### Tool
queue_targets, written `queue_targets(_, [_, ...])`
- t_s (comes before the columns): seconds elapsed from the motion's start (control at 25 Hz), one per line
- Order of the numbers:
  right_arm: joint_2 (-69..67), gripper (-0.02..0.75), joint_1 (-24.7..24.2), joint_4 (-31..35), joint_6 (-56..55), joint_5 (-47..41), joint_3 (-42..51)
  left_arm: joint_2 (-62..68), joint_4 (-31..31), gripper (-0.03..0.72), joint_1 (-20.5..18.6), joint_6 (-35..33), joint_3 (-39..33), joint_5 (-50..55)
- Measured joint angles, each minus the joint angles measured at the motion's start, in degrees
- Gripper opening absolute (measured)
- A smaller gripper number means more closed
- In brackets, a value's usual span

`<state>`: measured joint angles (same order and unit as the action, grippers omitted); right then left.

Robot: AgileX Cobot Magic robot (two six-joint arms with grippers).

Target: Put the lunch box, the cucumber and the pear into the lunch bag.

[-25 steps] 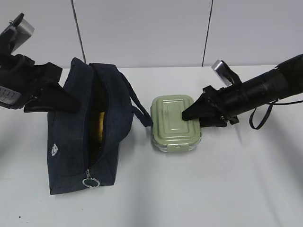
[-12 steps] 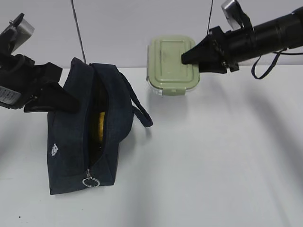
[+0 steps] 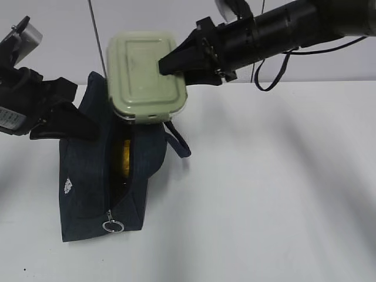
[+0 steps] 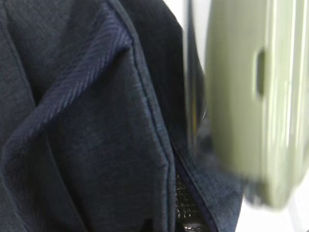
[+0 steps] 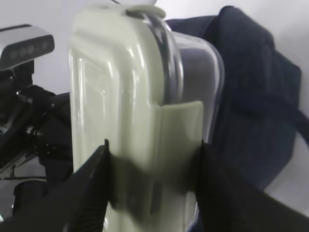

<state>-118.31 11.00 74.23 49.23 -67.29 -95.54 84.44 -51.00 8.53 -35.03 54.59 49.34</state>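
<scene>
At upper centre of the exterior view, the right gripper [image 3: 170, 61] clamps the pale sage-green ribbed-lid lunch box [image 3: 145, 75], held in the air above the open dark navy fabric lunch bag [image 3: 103, 176]. At left, the left gripper [image 3: 88, 130], closed, pinches the bag's edge. Something yellow, probably the pear [image 3: 124, 157], already lies inside; the cucumber is unseen.

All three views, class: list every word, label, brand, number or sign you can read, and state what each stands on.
No text can be read in any view.
Small white logo on the side of the dark navy fabric lunch bag: too small to read.
White label on the left arm's black housing: print too small to read.
Pale sage-green ribbed lid of the lunch box: no writing visible.
</scene>
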Motion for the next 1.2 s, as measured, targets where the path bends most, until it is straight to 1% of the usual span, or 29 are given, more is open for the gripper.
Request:
queue_targets(0.08, [0.0,0.386,1.48,-0.9,-0.11,-0.11,0.0,0.0,0.0,0.001,0.0,0.0,0.0,-0.05])
queue_targets(0.16, [0.0,0.386,2.15,-3.47,-1.01,-0.46,0.0,0.0,0.0,0.001,0.0,0.0,0.0,-0.05])
queue_targets(0.2, [0.0,0.386,2.28,-5.21,-2.0,-0.46,0.0,0.0,0.0,0.001,0.0,0.0,0.0,-0.11])
queue_targets(0.4, [0.0,0.386,2.28,-18.33,-8.46,0.28,0.0,0.0,-0.46,0.001,0.01,0.0,0.0,-0.17])
queue_targets(0.48, [0.0,0.386,2.28,-20.82,-10.96,0.28,0.0,0.0,-0.51,0.001,0.06,0.0,0.0,-0.22])
queue_targets(0.64, [0.03,0.386,2.4,-21.95,-15.2,1.08,0.0,0.0,-0.51,0.001,0.11,0.0,0.0,-0.22])
queue_targets(0.72, [0.13,0.386,3.38,-22.48,-16.52,2.71,0.0,0.0,-0.51,0.001,0.11,0.0,0.0,-0.22])
queue_targets(1.04, [0.13,0.386,11.56,-23.25,-18.09,11.61,0.0,0.0,-1.27,0.001,0.11,0.0,0.0,-0.29])
queue_targets(1.2, [0.13,0.386,14.46,-23.37,-18.18,15.29,0.0,0.0,-2.03,0.001,0.11,-0.05,0.0,-0.6])
